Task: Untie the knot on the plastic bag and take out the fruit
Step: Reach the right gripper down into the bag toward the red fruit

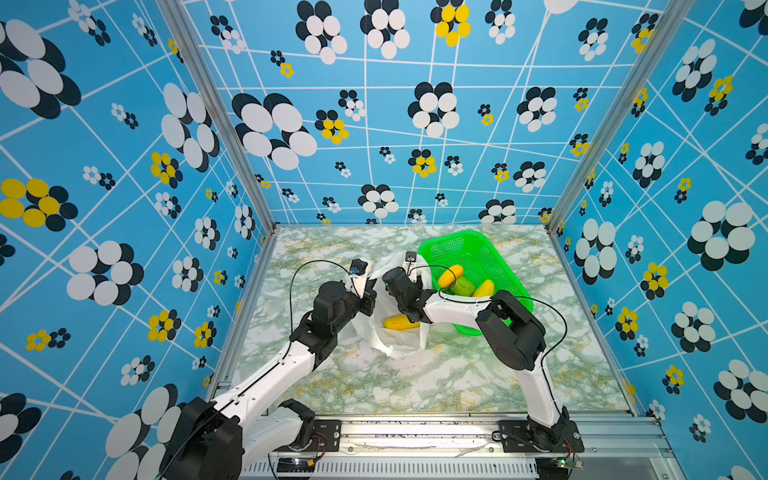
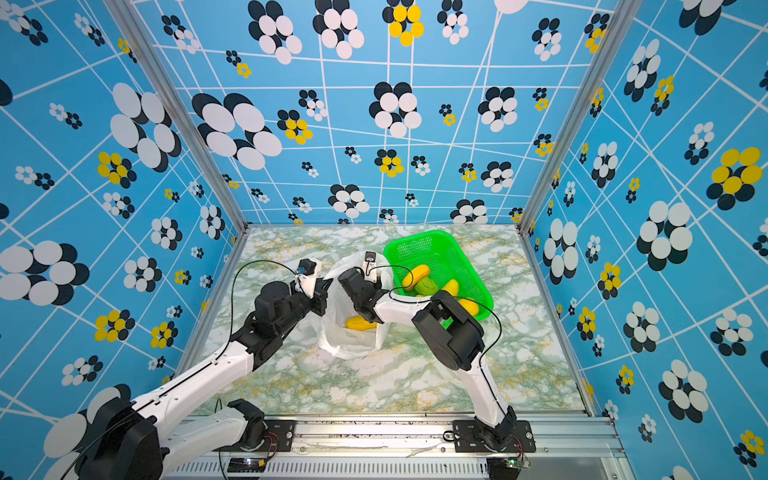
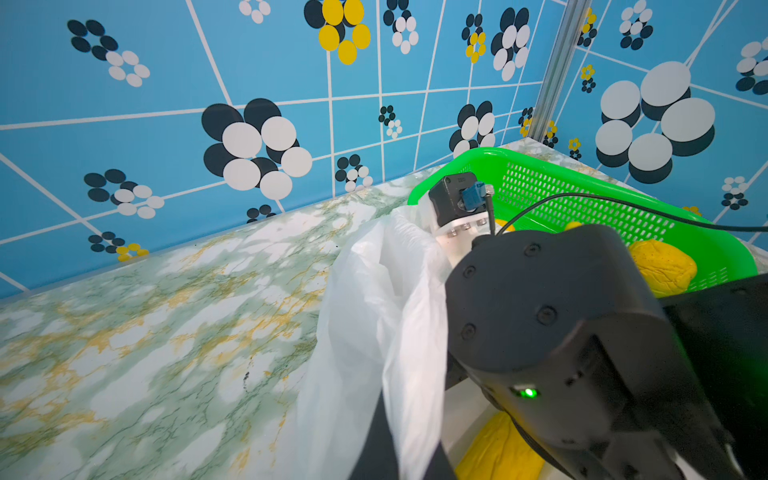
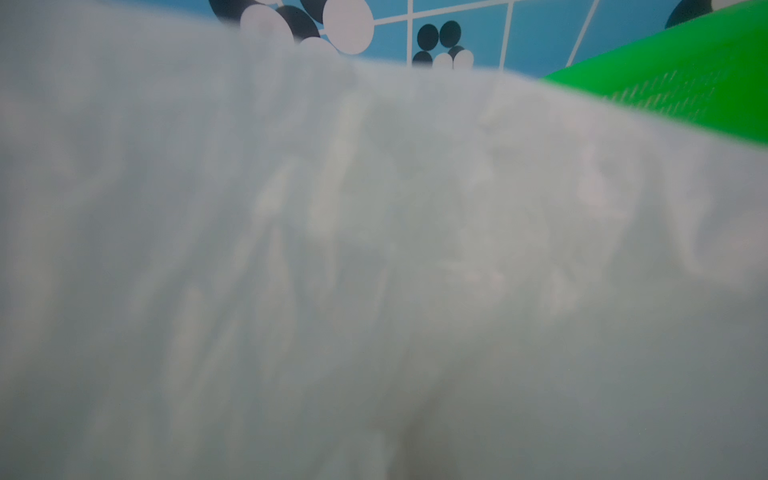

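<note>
Two grippers, one plastic bag, one basket and five visible pieces of fruit on a marbled table (image 1: pixel 457 374). The left gripper (image 1: pixel 370 293) is clamped on the rim of the plastic bag (image 1: pixel 399 347), at about 10 o'clock of the bag's open mouth. In the left wrist view the white film (image 3: pixel 374 311) runs down between its dark fingers (image 3: pixel 365 451). The right gripper (image 1: pixel 405 274) reaches into the mouth from about 3 o'clock. Its jaws are hidden under the wrist in both top views and behind blurred film (image 4: pixel 374 249) in the right wrist view, so their spread cannot be told. One yellow fruit (image 1: pixel 400 323) lies inside the bag, just beside the right gripper at its 8 o'clock; contact cannot be judged. The same fruit shows beneath the right arm in the left wrist view (image 3: pixel 498 453). The green basket (image 1: pixel 446 240) stands at 2 o'clock of the bag, its near corner beside the bag's rim. In a top view it holds four pieces: a yellow one (image 2: pixel 417 275) at 9 o'clock, a green fruit (image 2: pixel 432 286) touching it, and two more yellow ones (image 2: pixel 451 286) (image 2: pixel 467 307) toward 4 o'clock, partly covered by the right arm.
</note>
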